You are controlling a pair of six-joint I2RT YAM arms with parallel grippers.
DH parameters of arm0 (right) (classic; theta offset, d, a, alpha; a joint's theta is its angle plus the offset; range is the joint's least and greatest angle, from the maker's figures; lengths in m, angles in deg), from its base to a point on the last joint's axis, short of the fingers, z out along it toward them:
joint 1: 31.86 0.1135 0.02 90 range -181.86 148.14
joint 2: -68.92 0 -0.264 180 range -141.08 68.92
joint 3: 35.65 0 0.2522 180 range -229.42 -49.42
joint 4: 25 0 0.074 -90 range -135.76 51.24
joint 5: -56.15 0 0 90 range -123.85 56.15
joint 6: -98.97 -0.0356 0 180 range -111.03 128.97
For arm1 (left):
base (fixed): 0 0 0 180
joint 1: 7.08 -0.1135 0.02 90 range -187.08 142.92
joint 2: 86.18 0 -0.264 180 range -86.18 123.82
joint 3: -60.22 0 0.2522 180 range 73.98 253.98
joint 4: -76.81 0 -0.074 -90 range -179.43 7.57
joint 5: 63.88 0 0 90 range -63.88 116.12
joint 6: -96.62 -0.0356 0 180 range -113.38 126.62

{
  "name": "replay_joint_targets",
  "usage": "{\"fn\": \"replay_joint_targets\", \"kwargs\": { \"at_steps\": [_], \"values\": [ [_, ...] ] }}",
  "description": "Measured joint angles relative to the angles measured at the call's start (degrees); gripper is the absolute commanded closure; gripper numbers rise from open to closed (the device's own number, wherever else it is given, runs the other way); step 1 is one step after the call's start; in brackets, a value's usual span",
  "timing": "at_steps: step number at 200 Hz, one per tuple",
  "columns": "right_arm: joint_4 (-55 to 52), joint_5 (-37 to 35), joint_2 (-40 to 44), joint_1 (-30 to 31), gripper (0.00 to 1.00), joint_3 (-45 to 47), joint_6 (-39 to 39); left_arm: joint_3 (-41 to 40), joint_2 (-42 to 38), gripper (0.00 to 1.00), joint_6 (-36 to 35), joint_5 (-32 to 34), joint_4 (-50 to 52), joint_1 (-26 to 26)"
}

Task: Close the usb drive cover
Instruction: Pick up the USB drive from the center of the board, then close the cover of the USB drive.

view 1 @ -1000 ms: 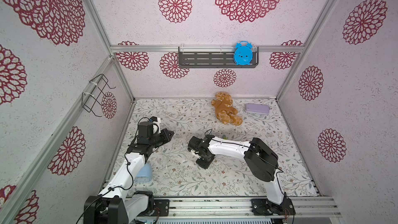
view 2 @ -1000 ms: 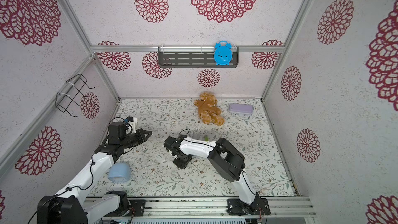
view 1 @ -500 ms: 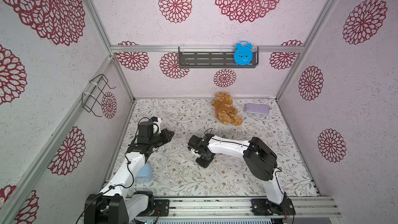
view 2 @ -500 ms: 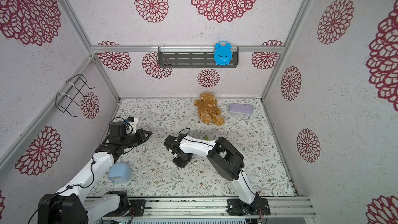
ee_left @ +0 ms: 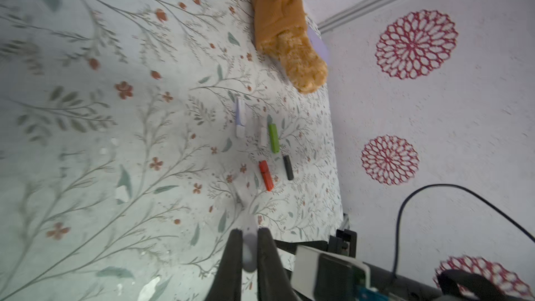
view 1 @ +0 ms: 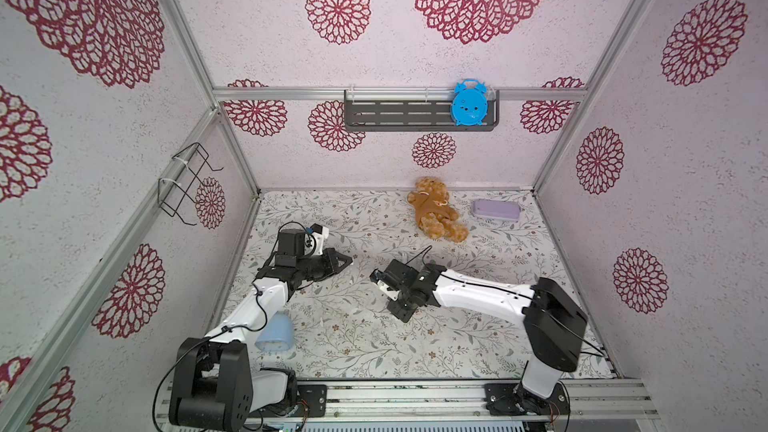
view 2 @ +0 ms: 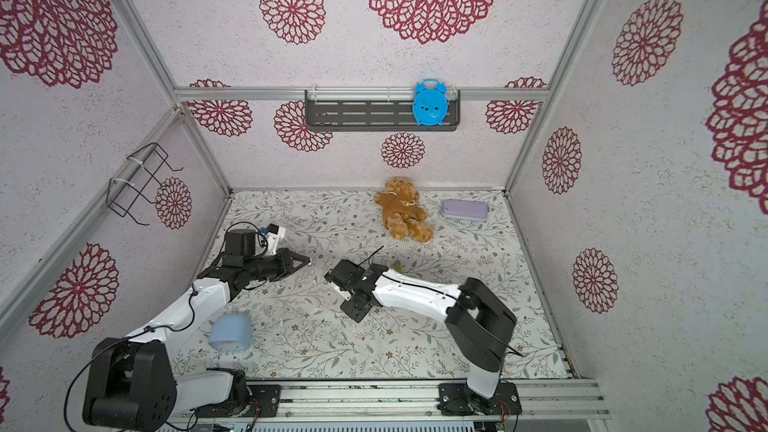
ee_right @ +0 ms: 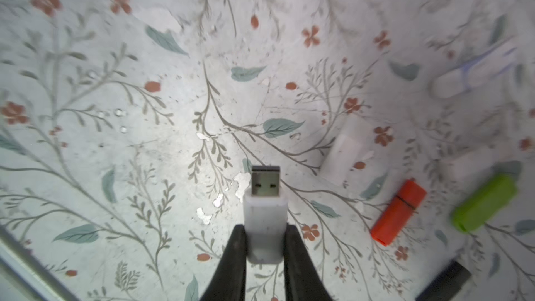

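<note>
White plastic with a bare metal plug: the usb drive (ee_right: pixel 265 215) is pinched in our right gripper (ee_right: pixel 265 234), its long axis running straight out from the jaws, plug leading. Our left gripper (ee_left: pixel 249 234) is closed on a small pale piece, which we take for the cover (ee_left: pixel 249 253). In both top views the grippers hang apart over the middle of the surface (view 1: pixel 374 351), the left nearer its left edge; plug and cover mouth are not yet lined up, we judge.

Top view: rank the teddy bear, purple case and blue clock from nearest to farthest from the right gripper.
1. Teddy bear, lying just beyond the right gripper.
2. Purple case, back right corner.
3. Blue clock, up on the wall shelf.
</note>
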Motion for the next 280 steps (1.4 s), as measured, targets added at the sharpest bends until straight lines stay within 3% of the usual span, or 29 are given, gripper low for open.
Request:
{"fn": "replay_joint_targets", "kwargs": {
  "at_steps": [34, 104, 280],
  "values": [
    [3.9, -1.0, 7.8, -0.1, 0.82, 1.4, 3.0, 6.9, 6.0, 0.91, -5.3, -7.1, 3.6, 5.5],
    [5.5, -5.5, 8.2, -0.1, 0.82, 2.2, 5.7, 9.7, 8.4, 0.91, -8.7, -14.9, 6.0, 9.2],
    [6.8, -9.8, 7.1, -0.1, 0.84, 0.1, 6.2, 11.3, 9.7, 0.91, -12.0, -15.7, 9.6, 10.4]
  ]
}}
